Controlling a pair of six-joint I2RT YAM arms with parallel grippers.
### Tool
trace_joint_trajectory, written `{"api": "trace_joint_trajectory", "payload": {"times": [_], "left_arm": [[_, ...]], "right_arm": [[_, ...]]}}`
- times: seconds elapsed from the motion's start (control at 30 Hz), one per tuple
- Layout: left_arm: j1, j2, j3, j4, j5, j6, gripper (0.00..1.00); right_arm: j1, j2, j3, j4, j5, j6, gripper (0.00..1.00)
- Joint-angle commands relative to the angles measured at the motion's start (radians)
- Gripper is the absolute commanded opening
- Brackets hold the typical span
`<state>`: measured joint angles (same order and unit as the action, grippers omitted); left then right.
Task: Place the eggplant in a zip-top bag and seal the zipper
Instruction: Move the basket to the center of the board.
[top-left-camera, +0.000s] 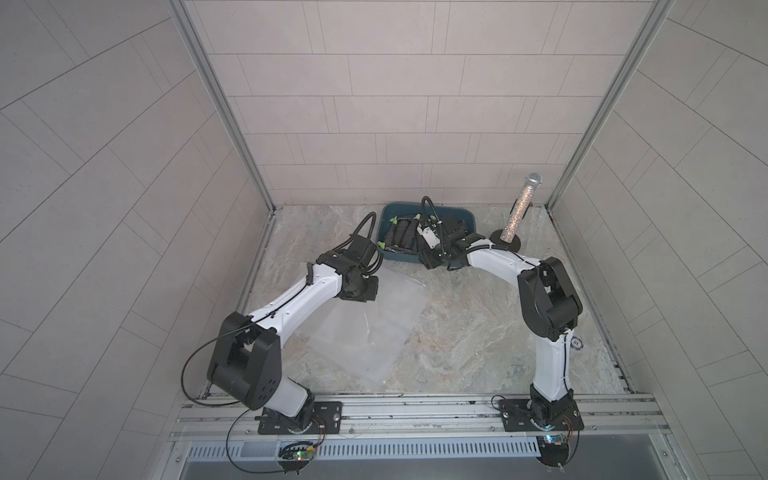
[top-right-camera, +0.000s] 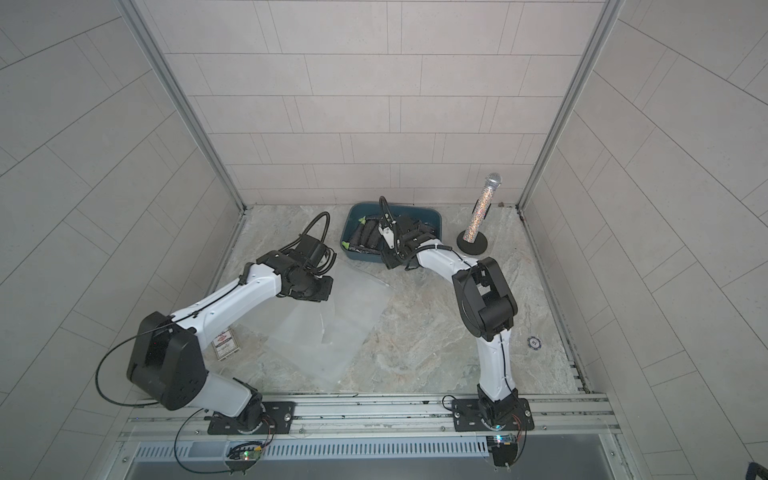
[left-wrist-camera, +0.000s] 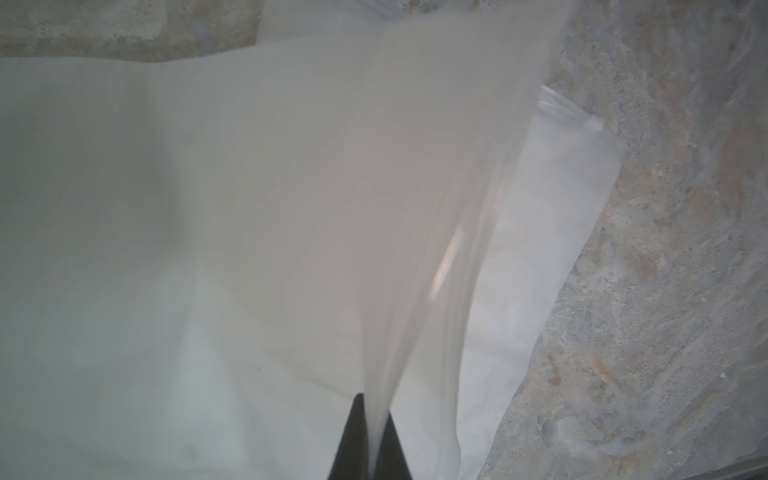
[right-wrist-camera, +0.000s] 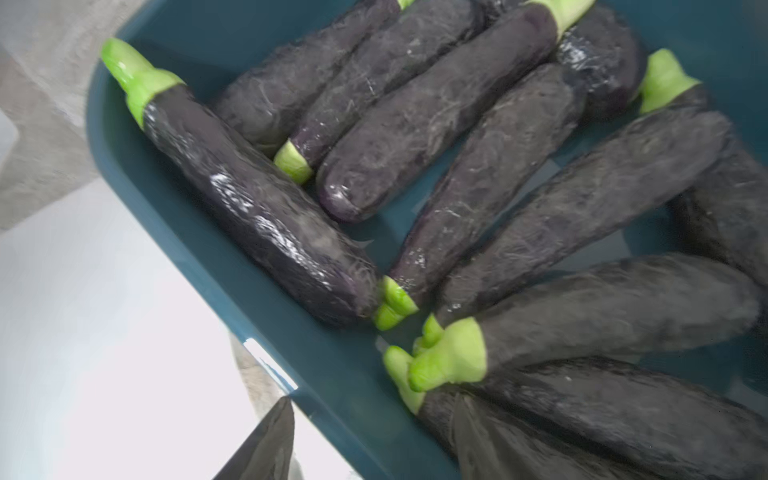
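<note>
Marble tabletop (top-left-camera: 457, 332): eggplants (right-wrist-camera: 436, 116) all in blue bin (right-wrist-camera: 199, 232) at back, none bagged yet. R gripper (right-wrist-camera: 370, 449) over bin's near wall, jaws approx half apart, empty; should centre both fingers on nearest eggplant (right-wrist-camera: 623, 415) mid-body, clear of rim. L gripper (left-wrist-camera: 376, 440) clenched on zip-top bag (left-wrist-camera: 291, 208) film, top layer lifted.

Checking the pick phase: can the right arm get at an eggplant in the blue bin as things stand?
Probably yes: the right gripper hangs open over the blue bin, whose eggplants lie uncovered; one finger sits near the rim, though.
</note>
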<state>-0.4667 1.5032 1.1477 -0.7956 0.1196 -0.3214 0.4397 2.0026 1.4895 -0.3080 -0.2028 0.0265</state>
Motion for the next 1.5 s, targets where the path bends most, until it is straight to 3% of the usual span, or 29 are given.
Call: {"api": "trace_joint_trajectory", "payload": {"times": [0.0, 0.23, 0.5, 0.8, 1.47], "left_arm": [[0.006, -0.014, -0.003, 0.006, 0.008, 0.014, 0.00], [0.008, -0.020, 0.000, 0.001, -0.006, 0.021, 0.00], [0.011, -0.021, 0.011, 0.001, -0.005, 0.022, 0.00], [0.000, -0.010, 0.021, 0.002, 0.032, 0.020, 0.00], [-0.130, 0.079, 0.074, 0.070, -0.008, -0.149, 0.00]], "right_arm": [[0.004, -0.012, -0.008, -0.039, 0.037, -0.062, 0.56], [0.014, -0.043, -0.058, -0.041, 0.057, -0.071, 0.28], [0.043, -0.128, -0.187, 0.049, 0.086, 0.051, 0.15], [0.060, -0.254, -0.361, 0.155, 0.148, 0.275, 0.10], [0.148, -0.539, -0.633, 0.030, 0.171, 0.468, 0.08]]}}
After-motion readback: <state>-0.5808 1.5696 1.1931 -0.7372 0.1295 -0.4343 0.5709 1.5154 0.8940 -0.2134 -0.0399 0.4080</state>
